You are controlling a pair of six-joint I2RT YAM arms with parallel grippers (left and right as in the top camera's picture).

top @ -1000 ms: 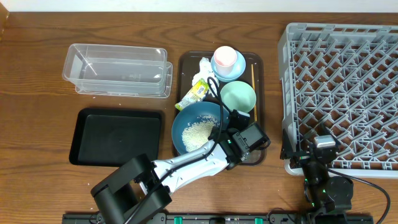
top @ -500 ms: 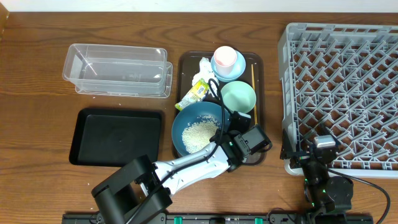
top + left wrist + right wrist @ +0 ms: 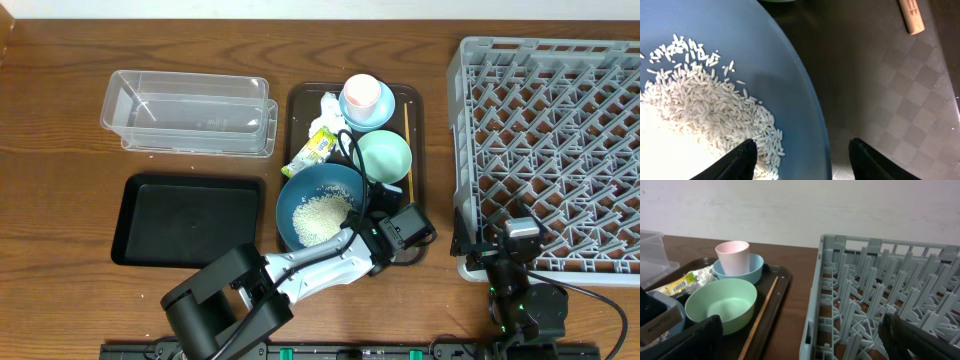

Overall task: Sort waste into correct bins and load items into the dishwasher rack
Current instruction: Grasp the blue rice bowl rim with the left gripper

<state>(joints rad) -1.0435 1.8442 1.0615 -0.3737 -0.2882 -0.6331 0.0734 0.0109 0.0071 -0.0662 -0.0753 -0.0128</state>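
L gripper (image 3: pixel 804 150) at blue plate-bowl (image 3: pixel 292 200), rim on rack (image 3: pixel 550 150) side. Fingers (image 3: pixel 742 159) apart, straddling rim: one inside over rice (image 3: pixel 700 115), other outside over brown tray (image 3: pixel 880 100); not pinching.
R gripper (image 3: pixel 800 335) well right of bowl, fingers wide apart, empty.
Mint bowl (image 3: pixel 383 155) just behind bowl, rack side.
Wrapper (image 3: pixel 312 150) just behind bowl.
Clear tub (image 3: pixel 190 112), black tray (image 3: pixel 185 220) left of bowl.
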